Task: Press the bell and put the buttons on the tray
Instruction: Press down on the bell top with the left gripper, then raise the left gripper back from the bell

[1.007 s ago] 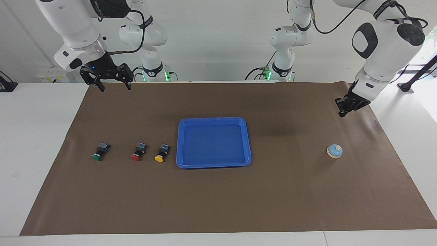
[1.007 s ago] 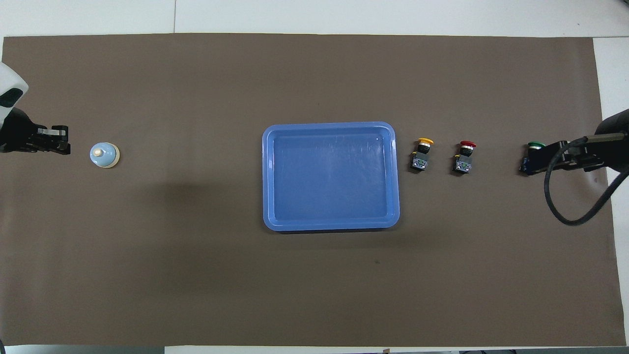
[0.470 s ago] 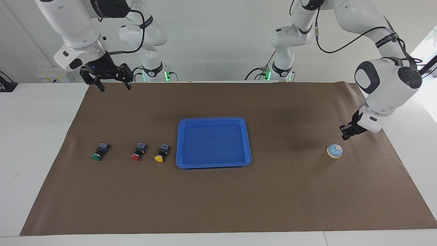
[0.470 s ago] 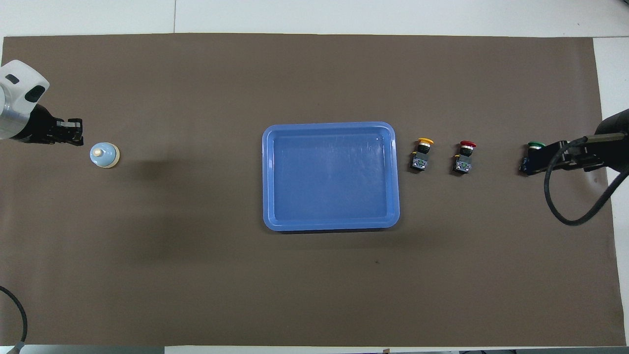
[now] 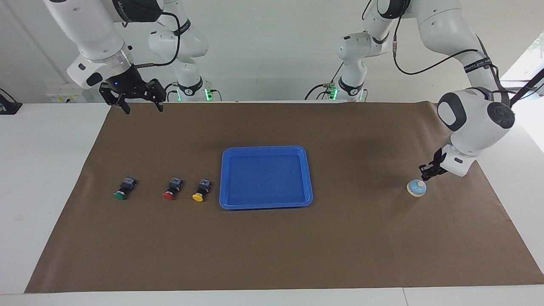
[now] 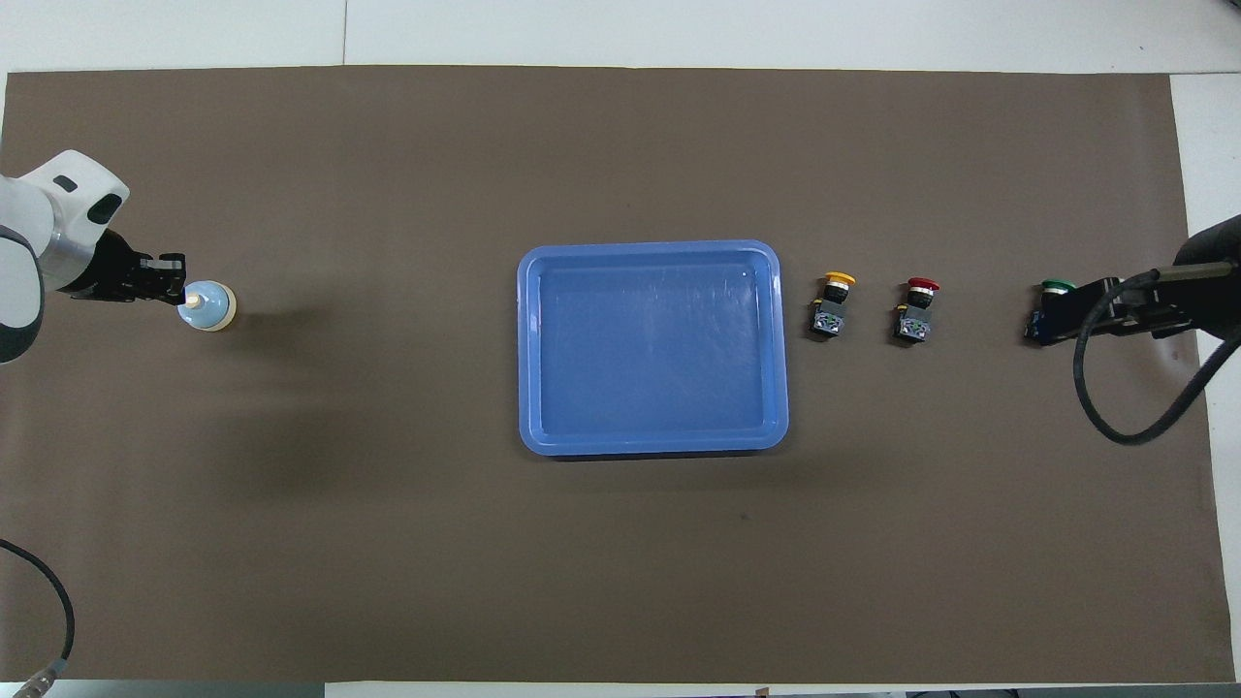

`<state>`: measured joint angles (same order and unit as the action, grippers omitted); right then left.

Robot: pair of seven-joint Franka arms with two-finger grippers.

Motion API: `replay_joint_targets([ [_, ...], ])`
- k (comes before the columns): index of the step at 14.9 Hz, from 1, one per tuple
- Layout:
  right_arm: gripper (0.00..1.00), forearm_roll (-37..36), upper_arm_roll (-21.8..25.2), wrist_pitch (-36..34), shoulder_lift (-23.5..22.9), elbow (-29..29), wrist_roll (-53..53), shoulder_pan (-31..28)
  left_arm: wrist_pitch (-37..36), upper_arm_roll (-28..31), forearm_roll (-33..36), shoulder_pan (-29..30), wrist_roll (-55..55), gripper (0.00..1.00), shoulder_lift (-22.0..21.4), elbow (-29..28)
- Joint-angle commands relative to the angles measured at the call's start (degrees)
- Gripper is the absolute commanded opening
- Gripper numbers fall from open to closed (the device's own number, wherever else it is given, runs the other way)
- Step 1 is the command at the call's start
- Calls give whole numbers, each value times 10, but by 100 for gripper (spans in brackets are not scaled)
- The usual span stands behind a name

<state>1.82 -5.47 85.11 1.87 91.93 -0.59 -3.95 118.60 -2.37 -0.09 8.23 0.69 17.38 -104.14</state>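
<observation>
- Your left gripper (image 5: pixel 425 173) has its fingertips together and sits low at the bell (image 5: pixel 416 188), right at the cream knob; from the facing view you cannot tell whether it touches the knob.
- In the overhead view that gripper (image 6: pixel 176 289) overlaps the bell (image 6: pixel 207 305) at its 10 o'clock edge.
- The bell sits toward the left arm's end of the brown mat (image 5: pixel 272 246), at 9 o'clock from the tray in the overhead view, with bare mat all round it and a wide open stretch between it and the tray.
- Your right gripper (image 5: pixel 141 104) hangs high with its fingers apart, holding nothing, over the mat at the right arm's end; in the overhead view it (image 6: pixel 1052 320) covers part of the green button.
- You have one tray (image 5: pixel 265 204), mid-mat, with nothing in it.
- You have three buttons in a row at 3 o'clock from the tray in the overhead view: the yellow button (image 5: pixel 201 190) just beside the tray's rim, the red button (image 5: pixel 172 188) next, and the green button (image 5: pixel 124 189) farthest out, with a wider gap before it.
- All three lie apart from each other and none is on the tray.
- Open mat runs wide at 6 o'clock and 12 o'clock of the tray.
- Against the earlier frames, your left gripper has come down from well above the mat to the bell; your right gripper, the tray, the bell and the buttons have not shifted.
</observation>
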Motion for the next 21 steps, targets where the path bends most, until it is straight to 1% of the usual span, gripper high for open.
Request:
replay_joint_targets([
  [1, 100, 6, -10, 1, 9, 9, -12, -14, 45, -4, 7, 6, 0, 0, -5, -40],
  [2, 100, 6, -10, 1, 9, 9, -11, -14, 65, -4, 7, 6, -1, 0, 2, -53],
  [4, 100, 6, -10, 0, 9, 9, -11, -14, 98, -4, 7, 13, 1, 0, 2, -81],
  [5, 100, 6, -10, 1, 9, 9, -11, -14, 93, -4, 7, 14, 1, 0, 2, -78],
  [6, 100, 6, -10, 0, 9, 9, -12, -14, 77, -4, 6, 12, 0, 0, 3, -70],
  [7, 100, 6, -10, 0, 9, 9, -11, -14, 51, -4, 6, 7, 0, 0, 5, -43],
  [8, 100, 6, -10, 0, 9, 9, -12, -14, -2, -5, 6, 2, -1, 1, 3, -8],
  [9, 100, 6, -10, 0, 9, 9, -11, -14, -55, -5, 5, -14, -4, 18, -1, 27],
  [10, 100, 6, -10, 0, 9, 9, -12, -14, -106, -4, 5, -24, -6, 41, -9, 60],
  [11, 100, 6, -10, 0, 9, 9, -11, -14, -140, -5, 6, -25, -7, 60, -25, 79],
  [12, 100, 6, -10, 0, 9, 9, -11, -14, -168, -7, 5, -30, -7, 85, -41, 94],
  [13, 100, 6, -10, 0, 9, 9, -12, -14, -185, -9, 2, -30, -8, 100, -58, 99],
  [15, 100, 6, -10, 0, 9, 9, -12, -14, -213, -8, 0, -44, -24, 100, -85, 104],
  [18, 100, 6, -9, 0, 9, 9, -11, -15, -290, -9, 0, -44, -25, 100, -99, 135],
  [20, 100, 6, -8, -1, 9, 9, -17, -19, -315, -9, 1, -46, -24, 100, -119, 127],
  [21, 100, 6, -8, -1, 9, 9, -16, -19, -320, -9, 1, -48, -24, 100, -122, 127],
])
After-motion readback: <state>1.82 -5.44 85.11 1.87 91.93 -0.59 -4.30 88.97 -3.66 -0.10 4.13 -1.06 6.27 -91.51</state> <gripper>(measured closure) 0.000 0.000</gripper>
